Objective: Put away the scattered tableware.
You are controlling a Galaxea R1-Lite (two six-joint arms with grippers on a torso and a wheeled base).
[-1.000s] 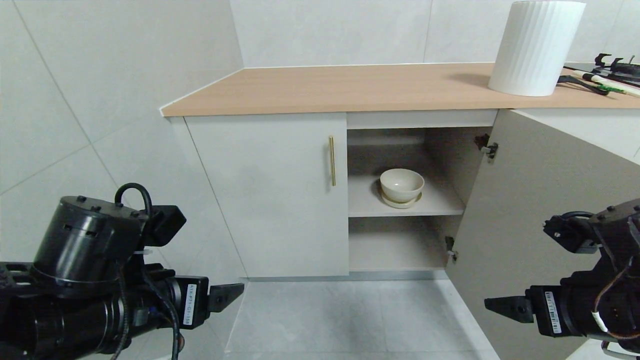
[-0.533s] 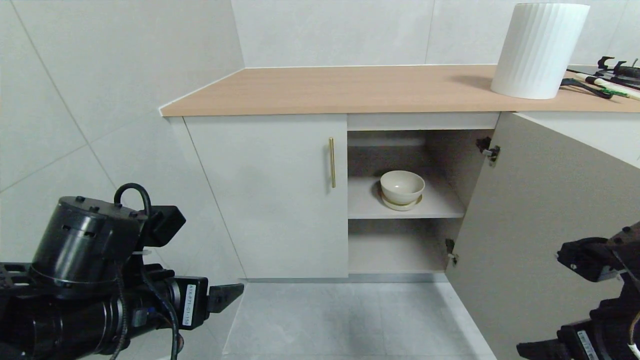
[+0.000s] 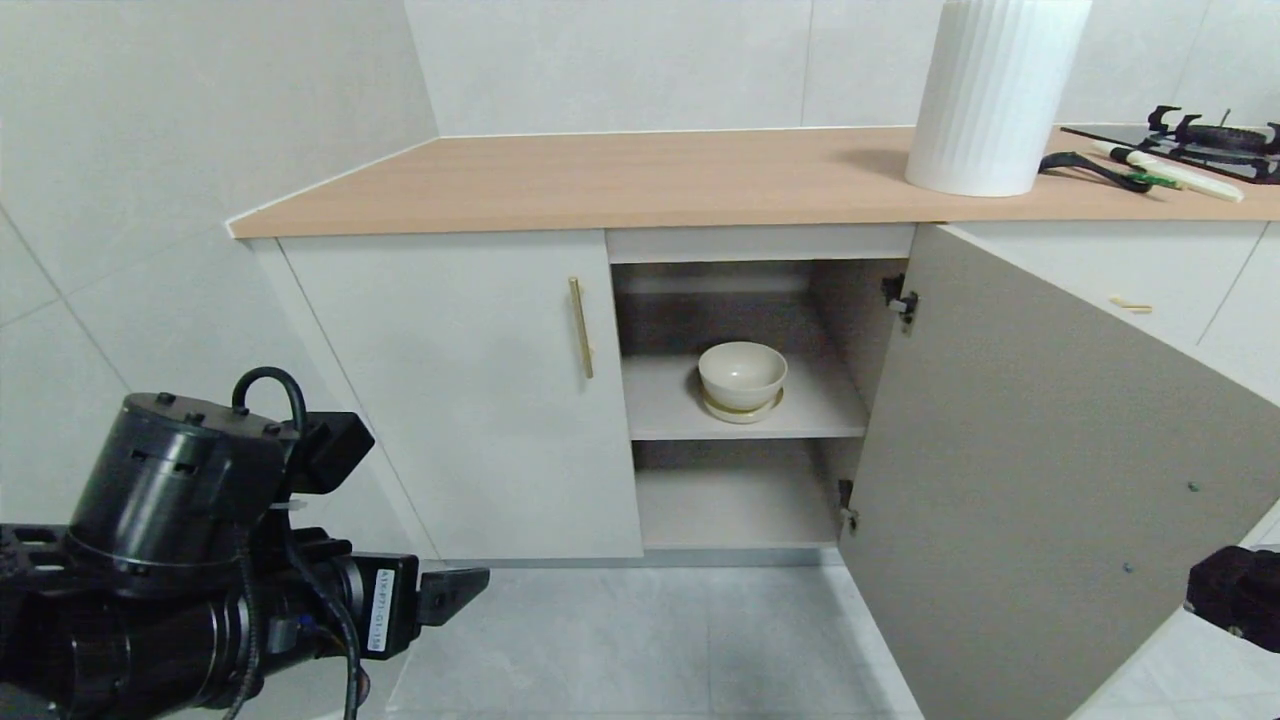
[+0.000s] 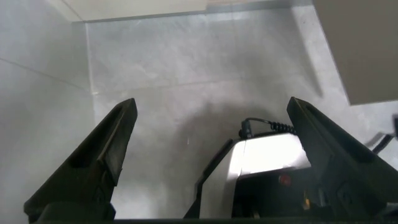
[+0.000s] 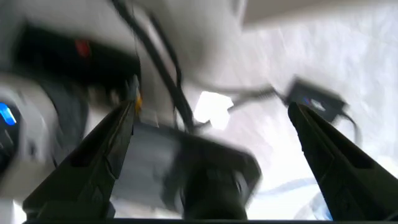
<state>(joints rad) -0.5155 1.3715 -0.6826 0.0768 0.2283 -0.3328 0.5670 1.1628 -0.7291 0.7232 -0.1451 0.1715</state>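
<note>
1. The cream bowl [image 3: 741, 372] sits in a shallow plate [image 3: 741, 410] on the upper shelf [image 3: 660, 405] of the cabinet. Its place on that shelf is the same as a second ago.
2. The whole head view has slid sideways, so the cabinet now shows further left. That is the camera turning, not the tableware moving.
3. The cabinet's right door [image 3: 1000, 450] stands wide open as before, and the left door [image 3: 450, 390] is shut.
4. The right arm [image 3: 1235, 595] has moved sideways to the lower right edge of the head view. Its right claw [image 5: 211, 109] has its fingers spread apart and holds nothing.
5. The left claw [image 4: 211, 106] hangs low over the floor, well apart from the cabinet. Its fingers are also apart and empty, and it has moved along with the view.
6. On the desk [image 3: 600, 180] above stand a white ribbed container [image 3: 995, 95] and some dark utensils [image 3: 1150, 170].
7. Judgement: this bowl and plate look stowed. With both claws free and the view swinging right, the robot is probably looking for further pieces, and the door is not yet closed.
</note>
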